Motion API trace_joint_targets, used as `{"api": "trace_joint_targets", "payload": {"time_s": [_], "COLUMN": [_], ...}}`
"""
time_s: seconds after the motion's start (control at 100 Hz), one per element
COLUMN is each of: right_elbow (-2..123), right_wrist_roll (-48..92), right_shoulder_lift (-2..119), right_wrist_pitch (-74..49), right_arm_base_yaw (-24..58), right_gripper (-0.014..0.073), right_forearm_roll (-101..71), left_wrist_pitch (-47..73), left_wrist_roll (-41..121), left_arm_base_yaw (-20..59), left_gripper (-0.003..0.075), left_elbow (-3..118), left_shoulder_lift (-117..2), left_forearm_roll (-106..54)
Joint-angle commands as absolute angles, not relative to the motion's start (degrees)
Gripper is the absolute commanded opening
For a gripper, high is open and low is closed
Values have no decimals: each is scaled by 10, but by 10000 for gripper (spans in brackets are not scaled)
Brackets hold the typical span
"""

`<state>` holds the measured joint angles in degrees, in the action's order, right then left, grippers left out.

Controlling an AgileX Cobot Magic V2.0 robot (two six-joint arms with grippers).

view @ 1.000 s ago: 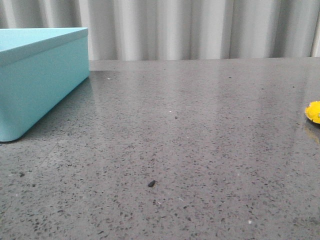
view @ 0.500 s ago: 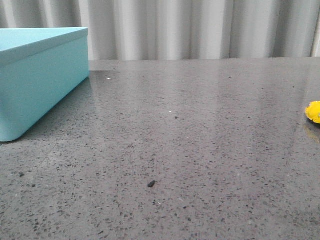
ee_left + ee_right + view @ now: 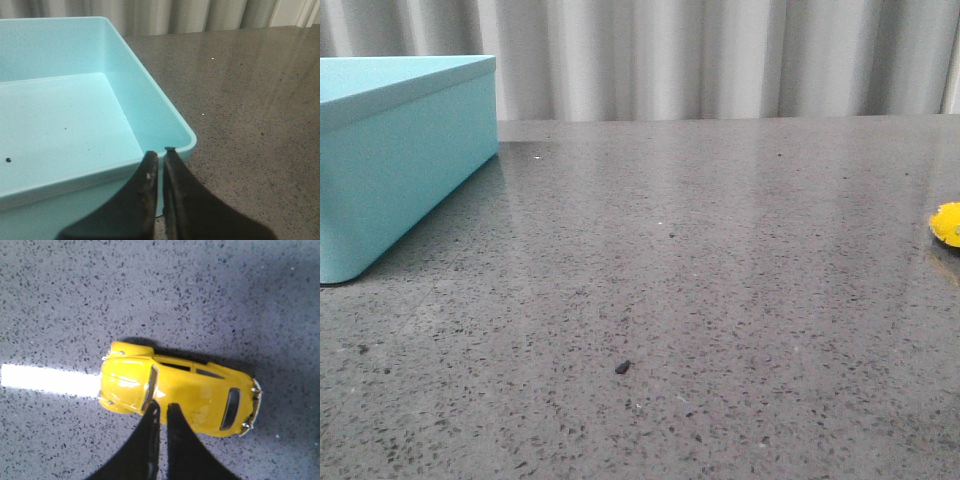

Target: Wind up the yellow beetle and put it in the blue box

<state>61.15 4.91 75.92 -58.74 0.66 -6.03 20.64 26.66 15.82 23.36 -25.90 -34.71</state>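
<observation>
The yellow beetle (image 3: 180, 395) lies on the grey table, seen from above in the right wrist view; only its edge (image 3: 948, 223) shows at the far right of the front view. My right gripper (image 3: 163, 406) is shut and empty, its tips just over the car's roof. The blue box (image 3: 390, 150) stands open at the far left, and its inside (image 3: 65, 115) is empty but for a few specks. My left gripper (image 3: 160, 152) is shut and empty, above the box's near corner. Neither gripper shows in the front view.
The speckled grey table (image 3: 700, 260) runs back to a pale curtain (image 3: 720, 55). A small dark crumb (image 3: 622, 367) lies near the front middle. A bright strip of reflected light (image 3: 45, 378) crosses the table beside the car.
</observation>
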Motion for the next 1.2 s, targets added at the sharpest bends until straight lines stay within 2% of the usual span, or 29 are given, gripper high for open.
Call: {"api": "trace_joint_targets", "payload": {"time_s": [0.0, 0.82, 1.19], "right_elbow": [628, 627, 586], "right_wrist_roll": [50, 50, 50], "right_shoulder_lift": [755, 783, 783], "right_wrist_pitch": [-571, -573, -568], "right_arm_base_yaw": [4, 4, -1], "right_gripper": [-41, -41, -41], "right_forearm_roll": [-63, -63, -39], "left_wrist_pitch": [170, 170, 170], "left_wrist_roll": [267, 267, 267], "left_arm_base_yaw": [163, 163, 163], "left_gripper": [-21, -21, -21], "left_elbow": [249, 249, 249], "left_shoulder_lift": [-266, -266, -266], "left_forearm_roll": [-363, -364, -372]}}
